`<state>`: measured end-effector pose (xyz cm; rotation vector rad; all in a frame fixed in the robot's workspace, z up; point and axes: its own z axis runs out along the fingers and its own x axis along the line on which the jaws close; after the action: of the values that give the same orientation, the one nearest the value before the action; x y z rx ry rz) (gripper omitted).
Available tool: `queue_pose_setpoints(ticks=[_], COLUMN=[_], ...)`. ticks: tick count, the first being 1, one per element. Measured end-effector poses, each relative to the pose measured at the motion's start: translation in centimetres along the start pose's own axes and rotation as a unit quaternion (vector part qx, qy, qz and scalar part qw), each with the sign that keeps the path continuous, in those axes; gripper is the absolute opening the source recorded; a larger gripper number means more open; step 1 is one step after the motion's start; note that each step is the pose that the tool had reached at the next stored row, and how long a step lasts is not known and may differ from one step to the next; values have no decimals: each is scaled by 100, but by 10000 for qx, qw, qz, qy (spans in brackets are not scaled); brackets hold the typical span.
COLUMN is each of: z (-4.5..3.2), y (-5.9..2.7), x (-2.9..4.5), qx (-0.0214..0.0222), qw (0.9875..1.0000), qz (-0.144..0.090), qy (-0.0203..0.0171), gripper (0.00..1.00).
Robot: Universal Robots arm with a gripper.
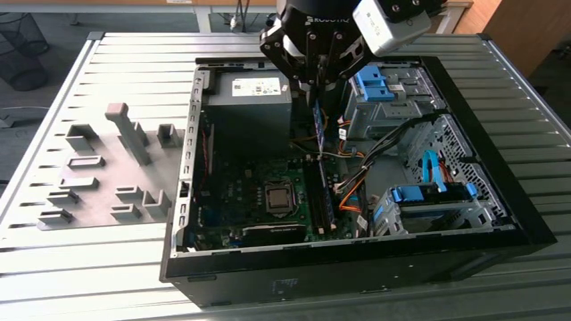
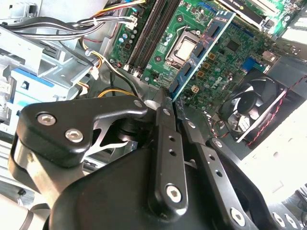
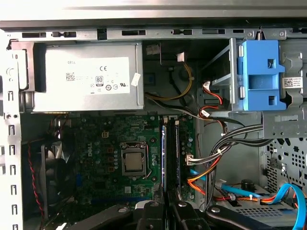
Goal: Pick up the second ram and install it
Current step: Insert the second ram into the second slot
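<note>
The second ram is a thin blue-green stick hanging edge-down under my gripper, above the open computer case. In the second wrist view the stick runs out from my shut fingers over the green motherboard. My gripper is shut on one end of it. The stick hovers clear of the board, roughly in line with the long memory slots beside the processor socket. Another stick stands in one of those slots.
A grey power supply fills the back of the case. Blue drive latches and a metal drive cage stand on the exterior view's right, with orange and black cables beside the slots. Grey holder blocks stand on the slatted table.
</note>
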<state>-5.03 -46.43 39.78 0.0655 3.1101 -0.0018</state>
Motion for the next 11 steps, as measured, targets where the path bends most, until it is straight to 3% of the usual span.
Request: queue_pose_setpoints(ticks=[7, 11], z=[0, 2], y=[0, 1], x=[-1, -40], qx=[1, 3], qw=[10000, 10000], qz=[0, 0], qy=[5, 74], gripper=[14, 14])
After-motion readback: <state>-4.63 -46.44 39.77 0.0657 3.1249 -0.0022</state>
